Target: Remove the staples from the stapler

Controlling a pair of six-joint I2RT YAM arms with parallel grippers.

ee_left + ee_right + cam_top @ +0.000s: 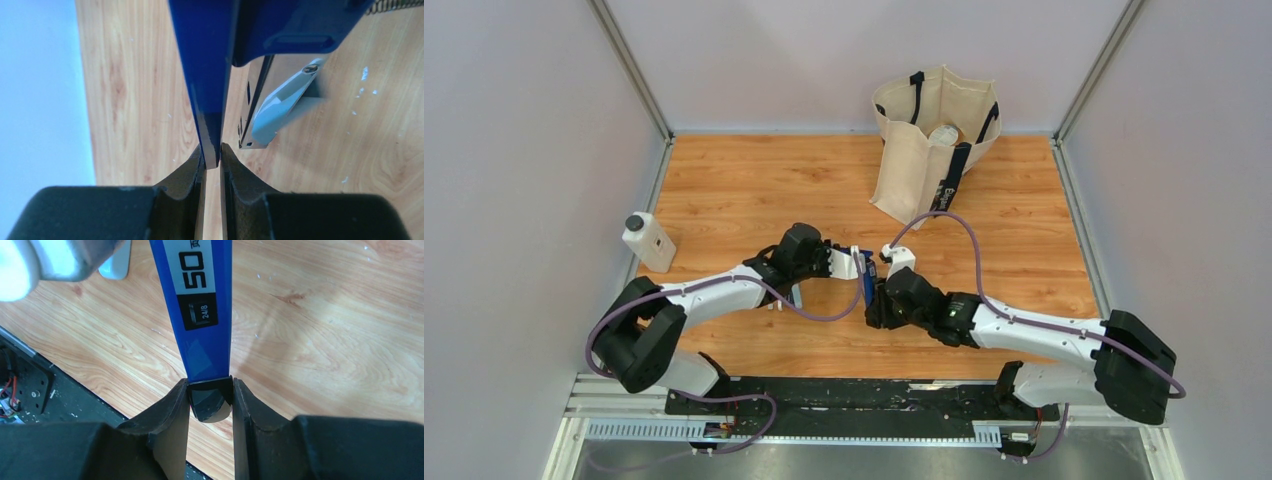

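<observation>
The dark-blue stapler [867,283] hangs above the middle of the table, held between both arms. My left gripper [856,265] is shut on a thin blue edge of the stapler [202,75], pinched at the fingertips of the left gripper [212,155]. Beside that edge, the stapler's metal magazine [254,107] is swung apart from the blue body. My right gripper [876,298] is shut on the stapler's black end [210,405], below the blue top marked "50" [197,300]. Pale grey staples are dropping out beside the magazine.
A cream tote bag [934,140] stands at the back right of the wooden table. A white bottle with a dark cap [648,240] stands at the left edge. The black base rail [824,400] runs along the near edge. Grey walls close in on both sides.
</observation>
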